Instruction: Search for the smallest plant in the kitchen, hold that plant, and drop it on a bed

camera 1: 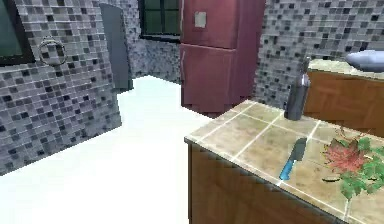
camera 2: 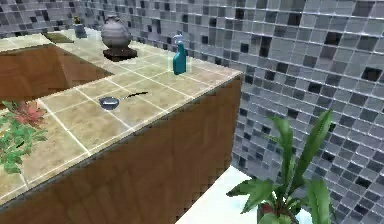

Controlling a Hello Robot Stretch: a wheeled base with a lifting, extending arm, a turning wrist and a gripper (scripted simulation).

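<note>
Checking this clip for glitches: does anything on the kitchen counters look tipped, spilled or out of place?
Nothing stands out. The grey bottle and teal spray bottle stand upright, the knife lies flat on the tiled counter beside the red-leaved plant, and nothing looks spilled.

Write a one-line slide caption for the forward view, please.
Tiled kitchen counter with a knife, a red-and-green plant and a dark bottle, facing a maroon fridge.
</note>
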